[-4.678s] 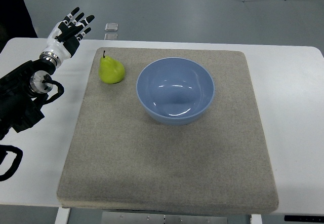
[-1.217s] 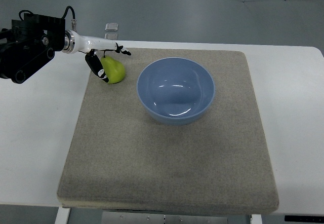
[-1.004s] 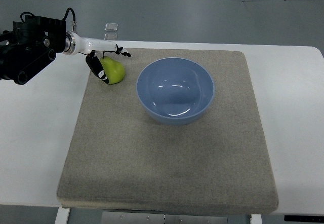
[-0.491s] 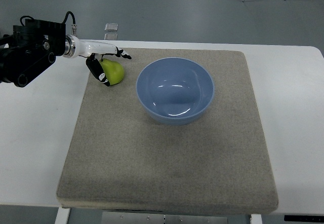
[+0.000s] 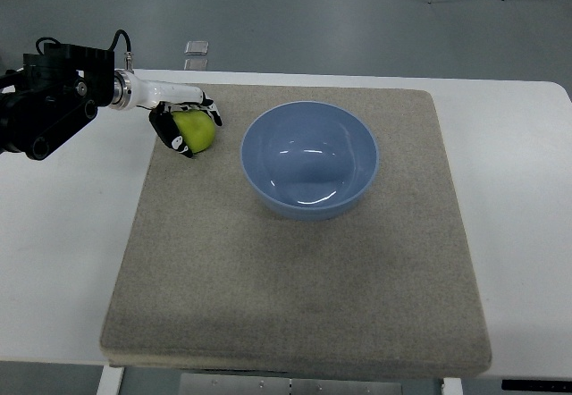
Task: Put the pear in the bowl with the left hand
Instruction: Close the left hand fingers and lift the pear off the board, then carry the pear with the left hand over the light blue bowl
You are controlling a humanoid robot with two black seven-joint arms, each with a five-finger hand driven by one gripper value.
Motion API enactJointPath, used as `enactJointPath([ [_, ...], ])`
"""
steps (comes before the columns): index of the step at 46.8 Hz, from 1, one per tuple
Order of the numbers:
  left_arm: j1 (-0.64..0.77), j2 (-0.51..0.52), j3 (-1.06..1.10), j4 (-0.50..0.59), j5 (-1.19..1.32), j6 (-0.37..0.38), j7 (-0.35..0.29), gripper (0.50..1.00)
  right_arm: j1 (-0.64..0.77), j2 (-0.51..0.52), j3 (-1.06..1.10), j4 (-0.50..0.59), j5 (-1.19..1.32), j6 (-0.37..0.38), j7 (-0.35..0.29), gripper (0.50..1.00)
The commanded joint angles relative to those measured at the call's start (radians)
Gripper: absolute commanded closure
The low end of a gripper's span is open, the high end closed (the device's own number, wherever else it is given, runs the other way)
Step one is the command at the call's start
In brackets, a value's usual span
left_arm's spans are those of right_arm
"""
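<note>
A yellow-green pear (image 5: 196,130) lies at the far left of the grey mat (image 5: 295,306), left of the blue bowl (image 5: 309,160). My left hand (image 5: 185,123) comes in from the upper left on a white wrist and black arm. Its black-and-white fingers (image 5: 207,108) are curled around the pear from the left and from above. The bowl holds nothing and stands a short way to the right of the pear. The right hand is out of view.
The mat covers most of a white table (image 5: 518,189). A small clear object (image 5: 197,47) lies beyond the table's far edge, above the hand. Grey floor lies behind the table.
The left hand reached in over the pear, and in the last half second its fingers have closed down around it. The pear has stayed in about the same spot.
</note>
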Motion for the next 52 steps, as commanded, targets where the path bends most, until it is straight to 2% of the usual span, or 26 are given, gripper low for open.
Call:
enactJointPath([
  [1,-0.001,-0.013,0.0,0.004,-0.001,0.0,0.002,0.928,0.0,0.0,0.0,0.001,-0.001,0.0,-0.001,0.576],
  [2,-0.001,-0.014,0.0,0.011,-0.003,0.0,0.002,0.945,0.0,0.0,0.0,-0.001,0.0,0.0,-0.001,0.576],
  [8,-0.003,-0.032,-0.011,0.029,-0.007,0.012,0.006,0.977,0.0,0.0,0.0,-0.001,0.0,0.0,-0.001,0.576],
  [31,-0.049,-0.022,-0.022,0.011,-0.199,0.05,0.009,0.975,0.0,0.0,0.0,0.001,0.0,0.0,0.001,0.576],
  [52,-0.129,0.087,-0.06,-0.216,-0.202,0.052,0.008,0.971,0.0,0.0,0.0,-0.001,-0.001,0.0,-0.001,0.576],
])
